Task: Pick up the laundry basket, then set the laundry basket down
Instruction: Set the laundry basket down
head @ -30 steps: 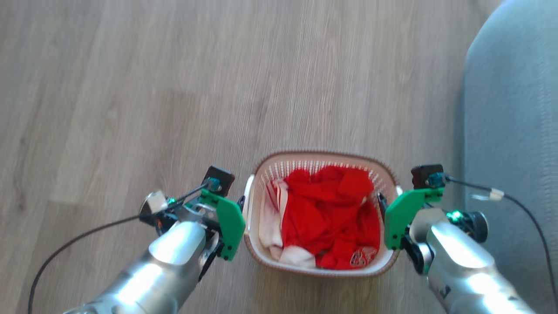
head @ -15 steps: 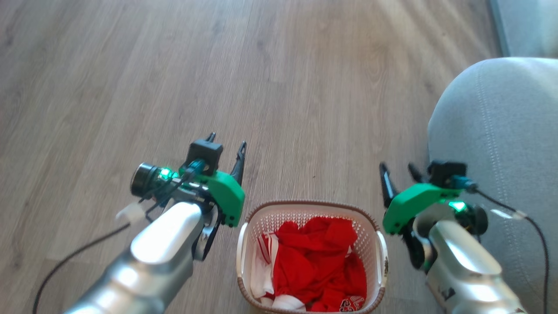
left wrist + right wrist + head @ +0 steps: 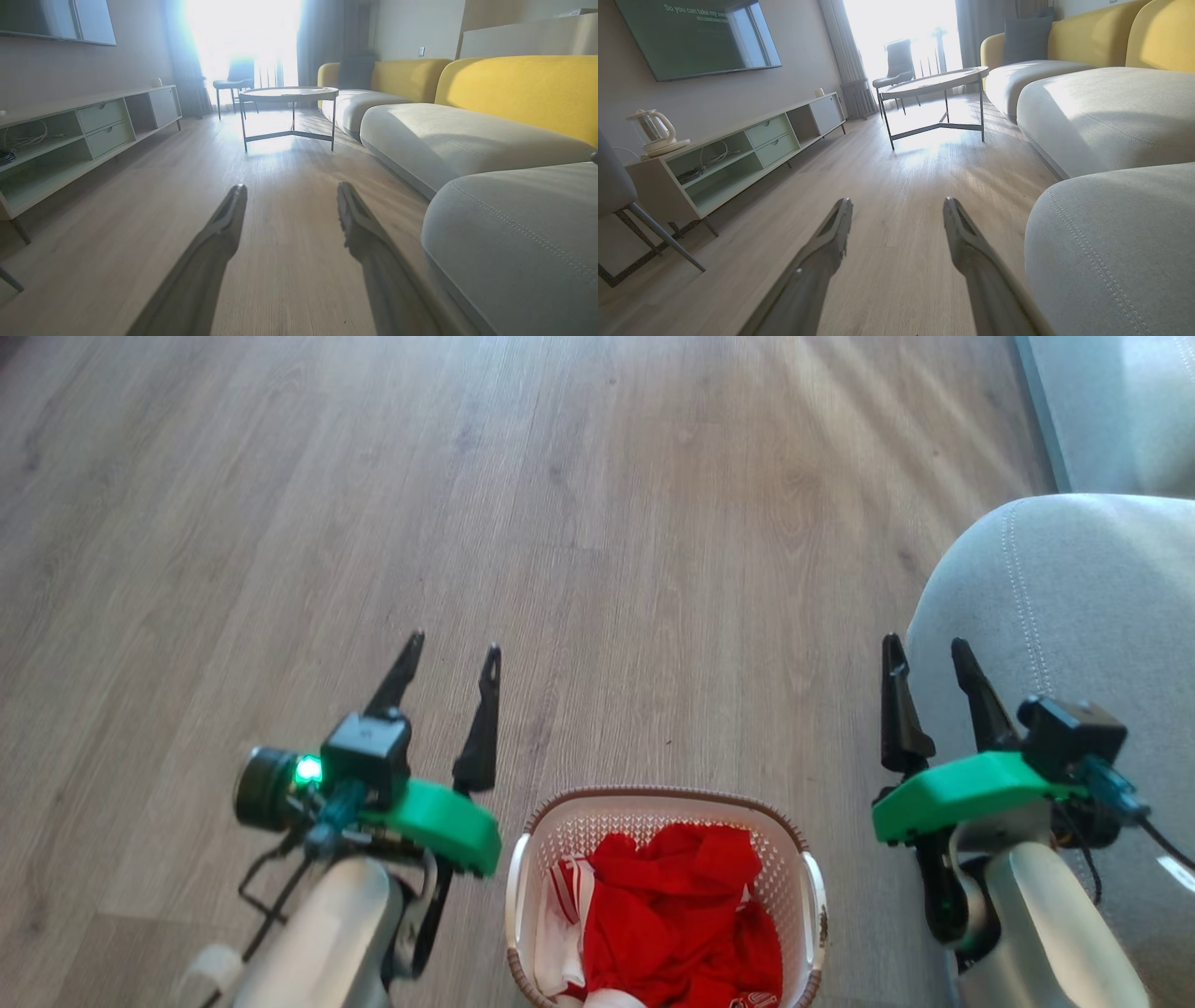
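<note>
basket [image 3: 805, 887] of red clothes [image 3: 681, 915] on floor [image 3: 597, 523] between arms, left gripper [image 3: 451, 650] jaws open, empty, right gripper [image 3: 926, 649] jaws open, empty, grey sofa [image 3: 1074, 607] beside right gripper

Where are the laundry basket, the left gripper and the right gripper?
laundry basket [image 3: 607, 819], head view, perforated far wall.
left gripper [image 3: 455, 642], head view, between its fingertips.
right gripper [image 3: 925, 639], head view, between its fingertips.

Laundry basket [image 3: 653, 793] stands on the floor [image 3: 607, 523], clothes [image 3: 672, 915] inside it. Left gripper [image 3: 454, 644] lies to its left, right gripper [image 3: 925, 642] to its right, both apart from it. Sofa [image 3: 1074, 597] sits just right of the right gripper
</note>
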### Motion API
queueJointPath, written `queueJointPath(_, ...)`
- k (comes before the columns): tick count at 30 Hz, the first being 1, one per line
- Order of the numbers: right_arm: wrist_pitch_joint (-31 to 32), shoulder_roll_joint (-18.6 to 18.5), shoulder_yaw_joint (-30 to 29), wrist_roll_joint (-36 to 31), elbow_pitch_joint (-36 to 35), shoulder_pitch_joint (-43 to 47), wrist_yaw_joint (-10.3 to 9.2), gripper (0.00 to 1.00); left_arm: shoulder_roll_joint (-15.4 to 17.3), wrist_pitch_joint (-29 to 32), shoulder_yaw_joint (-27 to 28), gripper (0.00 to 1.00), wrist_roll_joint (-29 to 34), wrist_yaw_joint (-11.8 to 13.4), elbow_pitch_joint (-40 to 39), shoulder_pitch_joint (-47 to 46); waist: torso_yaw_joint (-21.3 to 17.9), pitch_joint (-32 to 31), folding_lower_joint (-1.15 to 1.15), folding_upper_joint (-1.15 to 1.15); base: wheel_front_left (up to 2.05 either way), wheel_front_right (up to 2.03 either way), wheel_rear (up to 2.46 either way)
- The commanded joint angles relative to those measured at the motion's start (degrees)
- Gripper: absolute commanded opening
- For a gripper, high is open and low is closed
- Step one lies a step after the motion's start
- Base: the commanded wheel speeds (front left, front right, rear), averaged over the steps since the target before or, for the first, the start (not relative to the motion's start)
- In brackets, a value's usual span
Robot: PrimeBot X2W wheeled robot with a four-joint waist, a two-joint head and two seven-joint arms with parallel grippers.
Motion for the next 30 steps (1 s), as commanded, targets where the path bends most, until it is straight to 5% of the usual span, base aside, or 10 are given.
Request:
queueJointPath(1, -0.7, 0.5, 0.6, -0.6, -3.7, -0.1, 0.39, 1.0, -0.4, -0.5, 3.5, 1.0, 1.5, -1.0, -2.9, -0.5, 0.1, -0.1, 0.01, 0.0, 0.0, 0.0, 0.0)
queueJointPath(10, -0.7, 0.5, 0.2, -3.3, -6.4, 6.9, 0.39, 1.0, -4.9, -0.5, 11.5, 1.0, 3.3, -8.0, -3.8, 9.0, 0.4, -0.3, 0.01, 0.0, 0.0, 0.0, 0.0)
queueJointPath(30, -0.7, 0.5, -1.0, -5.4, -7.0, 8.7, 0.39, 1.0, -6.1, -0.5, 14.8, 1.0, 7.0, -9.2, -5.1, 11.9, -0.2, 0.0, 0.01, 0.0, 0.0, 0.0, 0.0)
